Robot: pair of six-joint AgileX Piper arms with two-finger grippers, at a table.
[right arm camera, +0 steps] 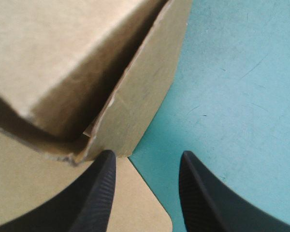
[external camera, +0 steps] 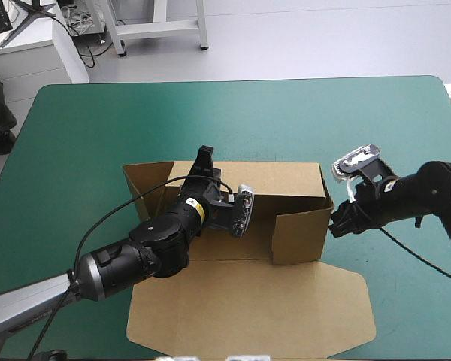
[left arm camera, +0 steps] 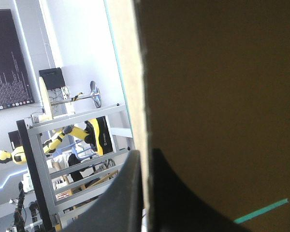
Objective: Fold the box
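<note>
While left fingers (left arm camera: 120, 203) pinch the box's (external camera: 286, 183) far wall, right fingers (right arm camera: 94, 198) stand parted by its corner.

Beyond the box's (external camera: 286, 180) standing far wall, the teal-green cover (external camera: 233, 113) lies bare, as it does left of the box. The left arm crosses the box's inside, the left gripper (external camera: 204, 160) pinching the far wall. The right gripper (external camera: 338, 222), fingers apart, blocks the box's right corner.

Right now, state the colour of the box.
The box is plain brown, with no print; the high view shows it best.
</note>
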